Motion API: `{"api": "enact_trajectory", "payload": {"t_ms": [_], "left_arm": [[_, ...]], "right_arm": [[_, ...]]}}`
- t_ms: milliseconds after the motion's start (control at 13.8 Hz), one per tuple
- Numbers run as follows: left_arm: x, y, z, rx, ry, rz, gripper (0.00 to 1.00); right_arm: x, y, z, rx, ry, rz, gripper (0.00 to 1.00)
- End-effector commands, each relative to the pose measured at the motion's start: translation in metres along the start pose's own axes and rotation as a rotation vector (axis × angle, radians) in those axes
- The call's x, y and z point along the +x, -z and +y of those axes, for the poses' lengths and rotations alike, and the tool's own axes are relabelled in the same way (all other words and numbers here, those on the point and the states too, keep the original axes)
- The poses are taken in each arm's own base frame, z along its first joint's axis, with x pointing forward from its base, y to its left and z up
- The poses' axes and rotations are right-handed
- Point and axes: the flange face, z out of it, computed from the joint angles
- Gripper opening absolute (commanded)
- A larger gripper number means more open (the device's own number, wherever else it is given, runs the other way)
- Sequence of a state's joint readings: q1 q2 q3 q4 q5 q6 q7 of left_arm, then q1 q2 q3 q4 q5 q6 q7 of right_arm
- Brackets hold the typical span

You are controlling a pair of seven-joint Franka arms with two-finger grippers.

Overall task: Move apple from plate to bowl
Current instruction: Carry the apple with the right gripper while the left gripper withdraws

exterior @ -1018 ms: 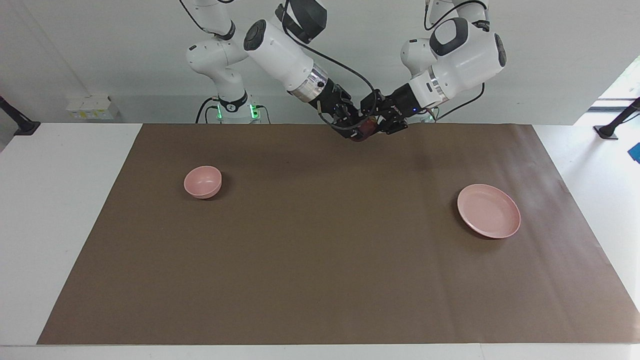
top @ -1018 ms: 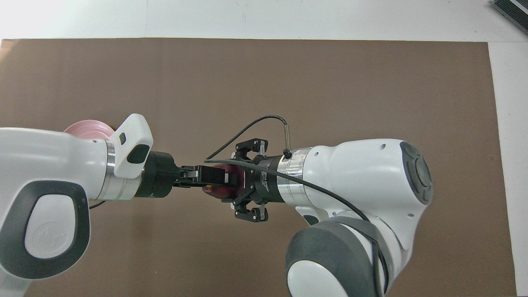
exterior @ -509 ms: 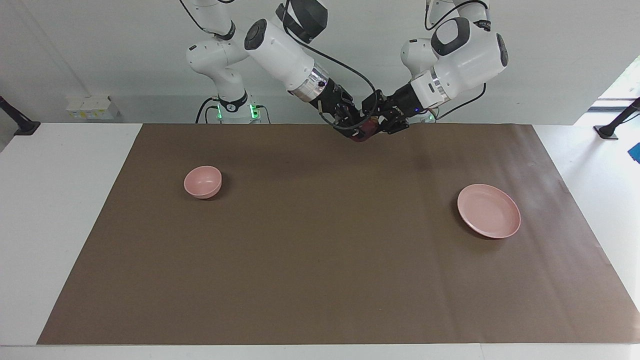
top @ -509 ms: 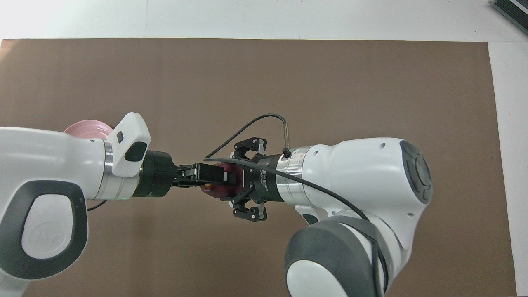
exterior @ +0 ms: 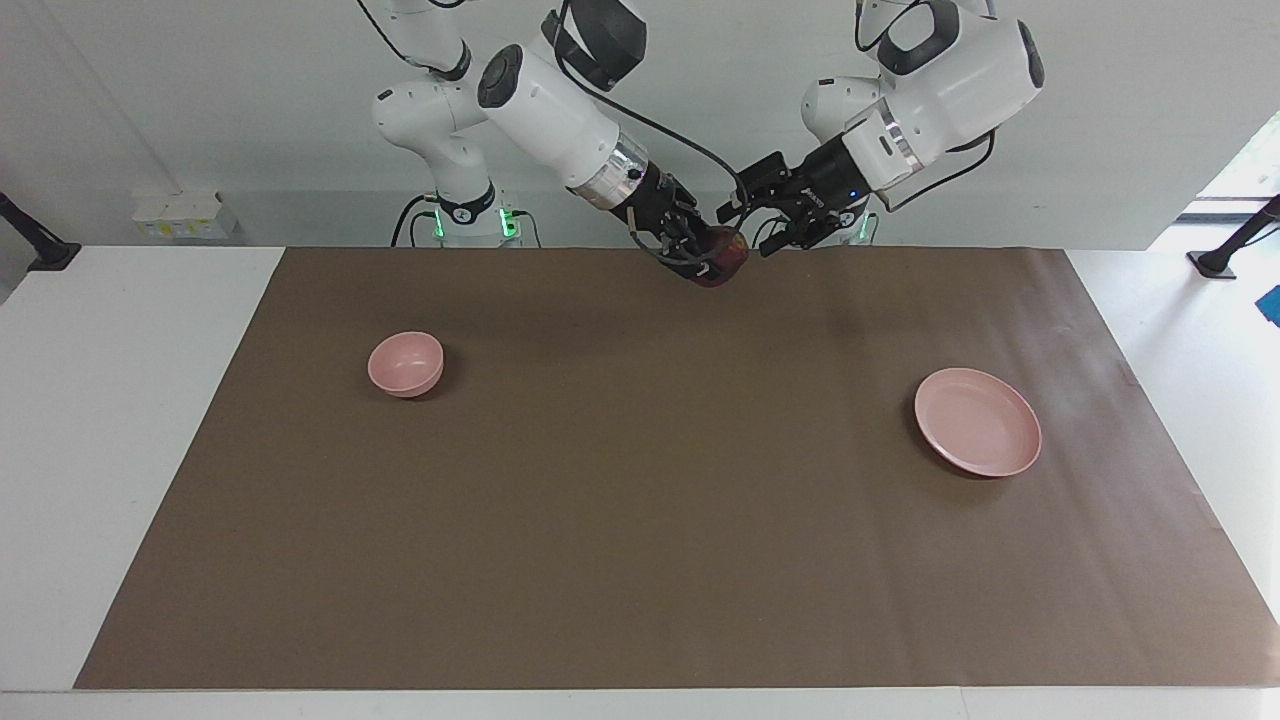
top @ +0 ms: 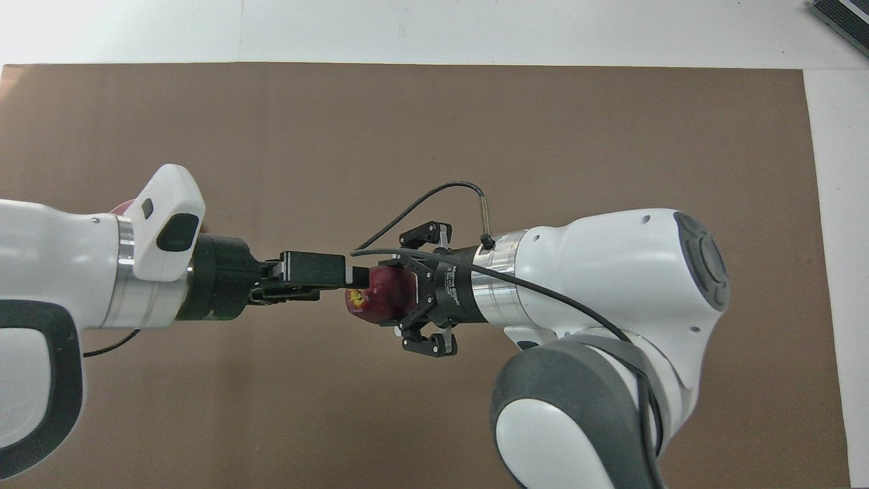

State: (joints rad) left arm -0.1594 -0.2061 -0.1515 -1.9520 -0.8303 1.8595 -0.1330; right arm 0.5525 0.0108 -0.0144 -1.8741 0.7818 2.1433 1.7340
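The dark red apple [exterior: 729, 262] hangs in the air in my right gripper [exterior: 716, 266], which is shut on it over about the middle of the brown mat. In the overhead view the apple [top: 377, 300] shows its yellow patch, with the right gripper [top: 394, 299] around it. My left gripper [exterior: 744, 224] is open and empty, just off the apple toward the left arm's end, and also shows in the overhead view [top: 358, 276]. The pink plate [exterior: 978, 421] lies empty toward the left arm's end. The pink bowl [exterior: 405, 363] stands empty toward the right arm's end.
The brown mat [exterior: 660, 500] covers most of the white table. In the overhead view both arms hide the bowl and nearly all of the plate. Only a pink sliver of the plate [top: 119, 206] shows by the left arm.
My left gripper has let go of the apple and drawn back up toward its own end. My right gripper keeps the apple and has shifted slightly toward its own end.
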Motion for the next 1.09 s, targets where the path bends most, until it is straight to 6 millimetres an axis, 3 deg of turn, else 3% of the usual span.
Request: {"api": "enact_trajectory", "payload": {"t_ms": [0, 145, 291, 364, 655, 873, 945, 1018], "left_arm": [[0.003, 0.060, -0.007, 0.105, -0.008, 0.009, 1.00], [0.003, 0.101, -0.016, 0.171, -0.007, 0.020, 1.00], [0.005, 0.124, -0.019, 0.281, -0.017, 0.050, 1.00], [0.007, 0.131, -0.019, 0.385, -0.041, 0.078, 1.00], [0.021, 0.154, -0.050, 0.706, -0.142, 0.129, 1.00], [0.027, 0.183, -0.081, 0.742, -0.118, 0.150, 1.00], [0.034, 0.184, -0.091, 0.740, -0.097, 0.129, 1.00], [0.046, 0.198, -0.093, 0.736, -0.086, 0.146, 1.00]], "right_arm": [[0.016, 0.026, -0.008, -0.014, 0.061, 0.016, 0.00], [0.027, 0.044, -0.010, -0.023, 0.128, 0.080, 0.00], [0.035, 0.064, -0.008, -0.029, 0.228, 0.136, 0.00], [0.041, 0.072, -0.010, -0.039, 0.256, 0.155, 0.00], [0.059, 0.113, -0.017, -0.094, 0.454, 0.293, 0.00], [0.081, 0.135, -0.015, -0.169, 0.602, 0.385, 0.00], [0.087, 0.144, -0.013, -0.193, 0.655, 0.412, 0.00], [0.094, 0.149, -0.013, -0.222, 0.709, 0.441, 0.00]]}}
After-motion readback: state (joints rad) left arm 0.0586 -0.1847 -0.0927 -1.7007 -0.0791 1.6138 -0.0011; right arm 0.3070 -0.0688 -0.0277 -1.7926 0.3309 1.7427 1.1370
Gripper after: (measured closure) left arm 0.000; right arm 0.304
